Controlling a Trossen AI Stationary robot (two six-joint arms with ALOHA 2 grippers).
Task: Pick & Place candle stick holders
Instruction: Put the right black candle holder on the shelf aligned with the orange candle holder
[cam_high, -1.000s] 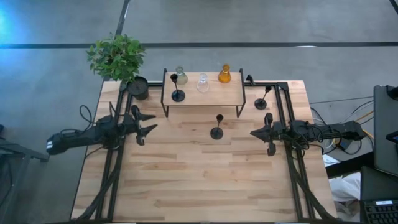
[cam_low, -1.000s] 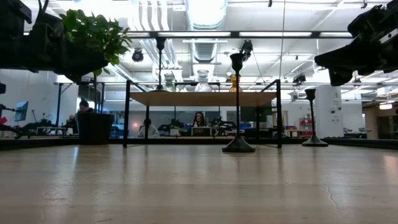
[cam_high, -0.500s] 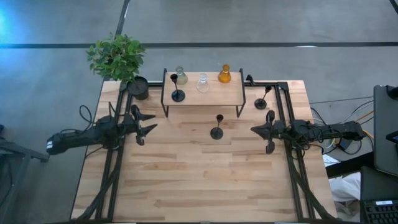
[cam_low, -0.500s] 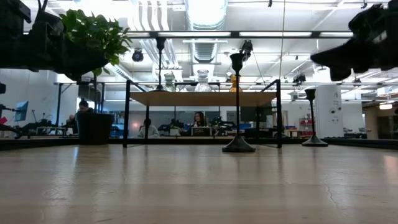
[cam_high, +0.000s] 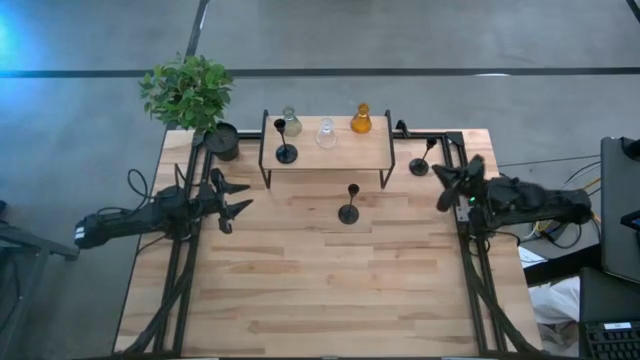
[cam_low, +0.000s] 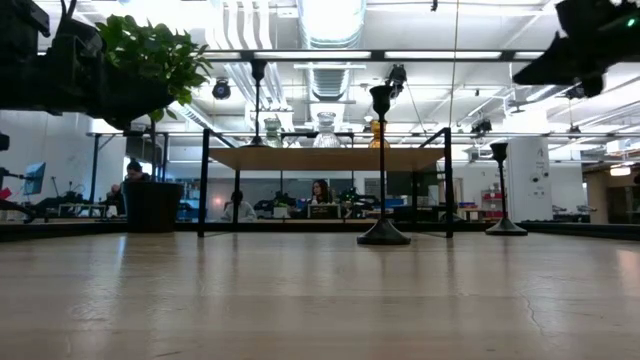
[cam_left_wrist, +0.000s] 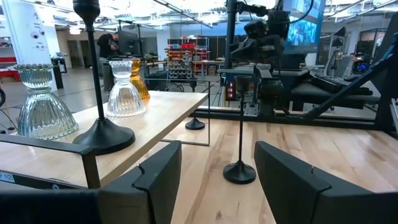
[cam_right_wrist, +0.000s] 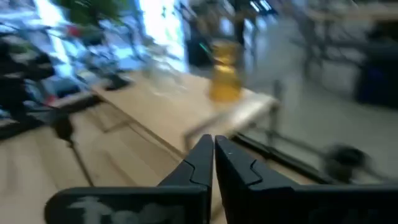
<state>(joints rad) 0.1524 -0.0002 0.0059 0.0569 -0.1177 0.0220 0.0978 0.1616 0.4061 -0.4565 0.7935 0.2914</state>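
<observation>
Wooden table (cam_high: 300, 290): shelf (cam_high: 330, 156), holders, pot (cam_high: 223, 141)

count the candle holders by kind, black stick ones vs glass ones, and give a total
black stick holders: 3, one on the shelf, one mid-table, one by the shelf's right end
glass holders: 3, olive-green, clear, amber, all on the shelf
total: 6

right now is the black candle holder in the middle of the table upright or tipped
Upright. The middle black candle holder stands on its disc base on the table, stem vertical, cup on top, in the low view.
</observation>
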